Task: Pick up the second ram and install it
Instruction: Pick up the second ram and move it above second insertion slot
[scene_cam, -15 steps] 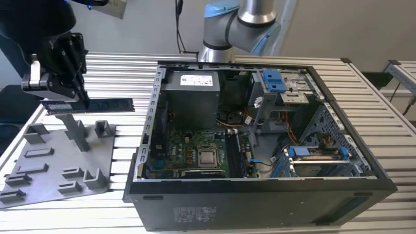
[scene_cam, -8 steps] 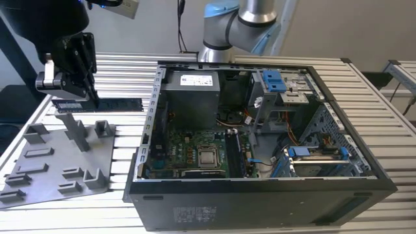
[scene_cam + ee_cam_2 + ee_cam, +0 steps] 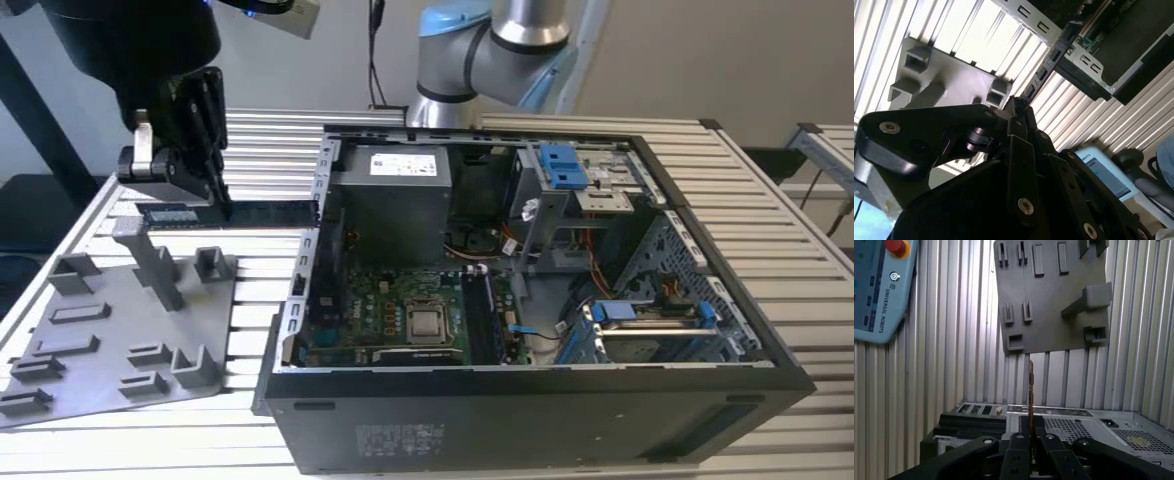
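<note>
**Ram (image 3: 260,214) clamped in my hand (image 3: 176,190), just off the case (image 3: 534,420)**

Going from the exterior view's left: the grey tray (image 3: 114,350) sits flat on the slatted desk (image 3: 274,135), posts sticking up. My hand hangs right above the tray's far edge. It's clenched on the ram, gripping it near its middle.

The stick runs roughly level through my fingers toward the exterior view's right. Its right end reaches about to the case's outer wall, and none of it is inside. It looks like it's up off the desk, but I can't tell how high.

Next over is the open case, lying on its side. The board (image 3: 400,300) is flat in the bottom, with the power supply (image 3: 400,190) behind it.

In the first wrist view I see the ram (image 3: 1030,385) edge-on, poking straight out from between my fingers (image 3: 1021,440). The tray (image 3: 1054,315) is past its tip and the pendant (image 3: 876,295) lies on the desk off to one side.

The second wrist view shows the ram (image 3: 1046,67) running out of the hand (image 3: 1016,107) toward the case's metal frame (image 3: 1089,65).
</note>
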Tool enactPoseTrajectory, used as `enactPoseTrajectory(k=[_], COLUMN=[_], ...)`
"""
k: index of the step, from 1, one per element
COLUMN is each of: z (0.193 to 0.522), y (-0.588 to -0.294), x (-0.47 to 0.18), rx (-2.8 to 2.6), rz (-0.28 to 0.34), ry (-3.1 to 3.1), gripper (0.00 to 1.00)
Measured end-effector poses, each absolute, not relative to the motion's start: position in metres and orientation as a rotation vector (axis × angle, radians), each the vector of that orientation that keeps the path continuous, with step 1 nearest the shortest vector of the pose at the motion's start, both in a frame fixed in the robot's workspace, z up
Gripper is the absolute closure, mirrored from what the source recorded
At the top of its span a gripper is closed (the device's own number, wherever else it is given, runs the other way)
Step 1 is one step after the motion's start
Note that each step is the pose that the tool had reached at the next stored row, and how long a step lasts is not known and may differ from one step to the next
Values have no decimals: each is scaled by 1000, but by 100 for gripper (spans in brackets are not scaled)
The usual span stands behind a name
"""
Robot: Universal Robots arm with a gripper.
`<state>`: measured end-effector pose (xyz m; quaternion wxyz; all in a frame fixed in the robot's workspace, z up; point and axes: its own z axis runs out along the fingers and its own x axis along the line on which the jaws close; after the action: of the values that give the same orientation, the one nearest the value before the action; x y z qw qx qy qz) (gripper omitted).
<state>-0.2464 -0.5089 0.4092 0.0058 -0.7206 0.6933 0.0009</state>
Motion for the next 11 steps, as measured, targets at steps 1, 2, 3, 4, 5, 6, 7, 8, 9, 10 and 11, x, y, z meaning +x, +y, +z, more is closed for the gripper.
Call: enactPoseTrajectory(k=[1,2,3,4,5,6,7,8,9,10,11], z=[409,409,409,409,409,409,409,409,409,409,409], y=[-509,-509,-509,-509,-509,-508,-508,-508,-508,-508,-508], x=[-243,-241,-237,-234,-230,-227,-223,-220,-216,-213,-210], rx=[-2256,-2256,-2256,-2255,-2255,-2256,-2256,-2256,-2256,-2255,-2255], rz=[3,3,3,3,3,3,3,3,3,3,3], ry=[2170,2170,2170,2170,2170,2170,2170,2170,2170,2170,2170], gripper=[86,86,86,86,86,86,86,86,86,86,86])
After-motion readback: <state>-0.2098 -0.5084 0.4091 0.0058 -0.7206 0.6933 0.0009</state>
